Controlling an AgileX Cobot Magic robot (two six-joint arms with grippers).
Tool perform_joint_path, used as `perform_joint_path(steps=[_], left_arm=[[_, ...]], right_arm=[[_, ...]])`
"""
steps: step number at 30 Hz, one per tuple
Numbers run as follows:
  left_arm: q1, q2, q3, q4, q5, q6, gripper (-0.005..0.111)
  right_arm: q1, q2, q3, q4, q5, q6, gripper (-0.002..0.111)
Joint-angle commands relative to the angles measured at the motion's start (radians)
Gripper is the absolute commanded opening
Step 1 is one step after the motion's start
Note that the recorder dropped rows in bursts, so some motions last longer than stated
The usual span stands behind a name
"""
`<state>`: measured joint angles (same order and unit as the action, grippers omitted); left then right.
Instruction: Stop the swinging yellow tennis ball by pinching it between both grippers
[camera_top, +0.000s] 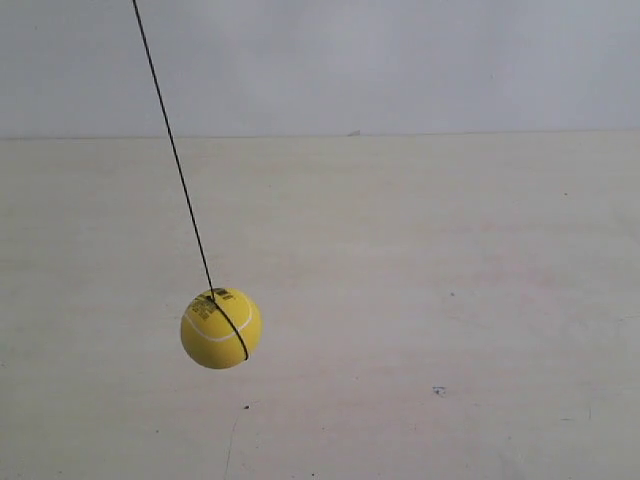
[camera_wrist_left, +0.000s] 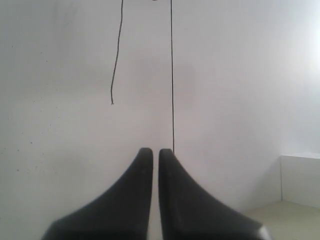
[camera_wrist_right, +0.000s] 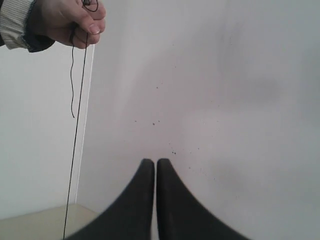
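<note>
The yellow tennis ball (camera_top: 221, 328) hangs over the pale table on a thin dark string (camera_top: 172, 150) that slants up to the exterior view's upper left. Neither arm shows in the exterior view. My left gripper (camera_wrist_left: 155, 151) is shut, its black tapered fingers (camera_wrist_left: 142, 165) nearly touching, with the string (camera_wrist_left: 172, 75) running straight down just behind one tip. My right gripper (camera_wrist_right: 155, 161) is shut too, and the string (camera_wrist_right: 76, 140) hangs well off to its side. The ball itself is out of both wrist views.
A person's hand (camera_wrist_right: 70, 22) pinches the string's top in the right wrist view, a loose end dangling below it. A white wall (camera_top: 400, 60) stands behind the pale table (camera_top: 450, 300). A white box (camera_wrist_left: 300, 177) shows in the left wrist view's corner.
</note>
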<state>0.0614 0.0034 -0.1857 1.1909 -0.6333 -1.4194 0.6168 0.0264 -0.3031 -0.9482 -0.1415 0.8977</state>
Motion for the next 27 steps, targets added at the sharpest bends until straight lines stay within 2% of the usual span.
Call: perform_joint_path(steps=[1, 25, 27], left_arm=[[-0.002, -0.003, 0.002, 0.001, -0.002, -0.010, 0.005], [-0.002, -0.003, 0.006, 0.001, -0.002, -0.010, 0.005], [-0.002, -0.003, 0.039, -0.123, -0.008, 0.068, 0.005]], right_arm=[[-0.001, -0.006, 0.004, 0.008, 0.016, 0.009, 0.000], [-0.001, -0.006, 0.004, 0.008, 0.016, 0.009, 0.000], [-0.001, -0.006, 0.004, 0.008, 0.016, 0.009, 0.000]])
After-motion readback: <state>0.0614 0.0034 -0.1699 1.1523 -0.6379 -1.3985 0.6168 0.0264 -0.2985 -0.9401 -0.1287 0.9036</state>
